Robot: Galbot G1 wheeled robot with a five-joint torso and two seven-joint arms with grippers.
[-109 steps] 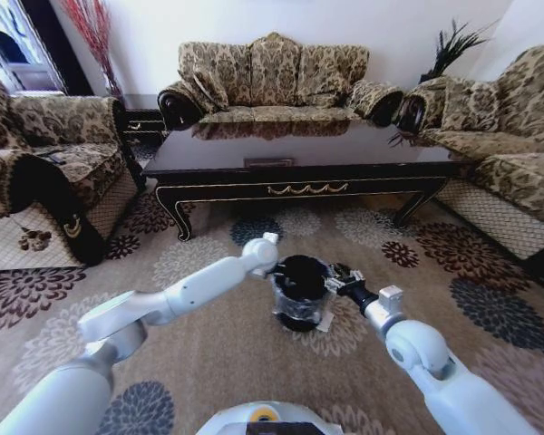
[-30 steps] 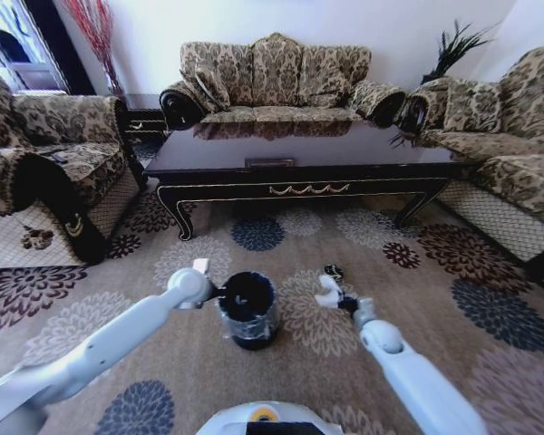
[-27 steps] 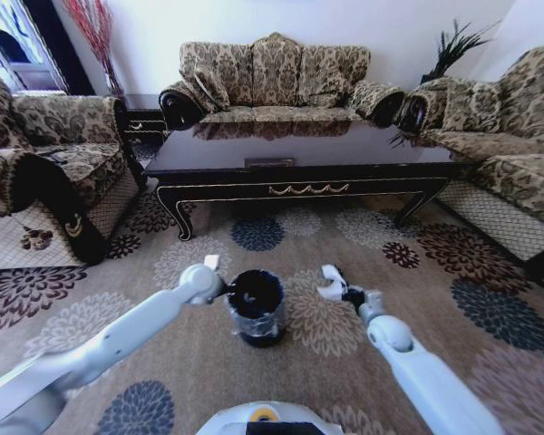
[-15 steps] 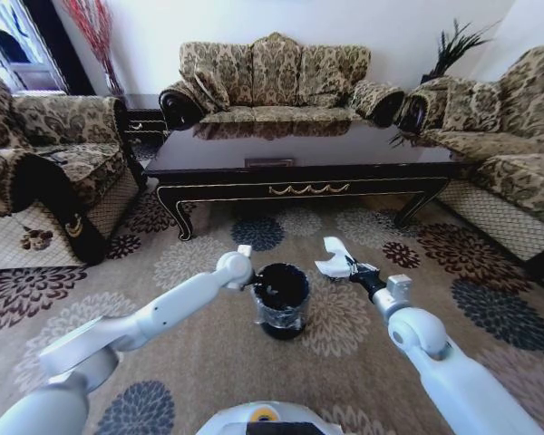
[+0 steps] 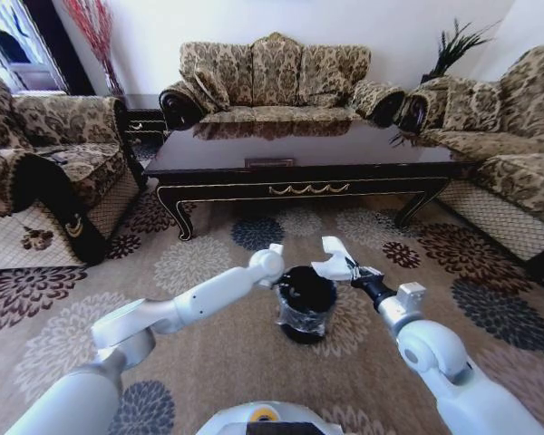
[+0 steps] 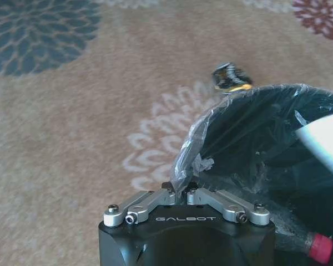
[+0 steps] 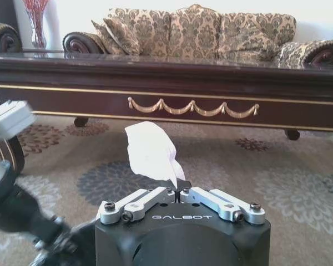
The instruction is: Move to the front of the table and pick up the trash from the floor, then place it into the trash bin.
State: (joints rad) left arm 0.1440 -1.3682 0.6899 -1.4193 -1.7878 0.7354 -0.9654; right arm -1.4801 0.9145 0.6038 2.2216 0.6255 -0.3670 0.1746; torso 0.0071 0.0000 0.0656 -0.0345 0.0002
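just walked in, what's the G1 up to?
It is clearing litter off the carpet in front of the coffee table. The right gripper is shut on a white paper tissue, held up beside the rim of the trash bin. The left gripper is pinched on the bin's plastic liner at the rim. A dark crumpled wrapper lies on the carpet beyond the bin.

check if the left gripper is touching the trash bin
Touching. The left wrist view shows the left gripper shut on the liner at the trash bin rim.
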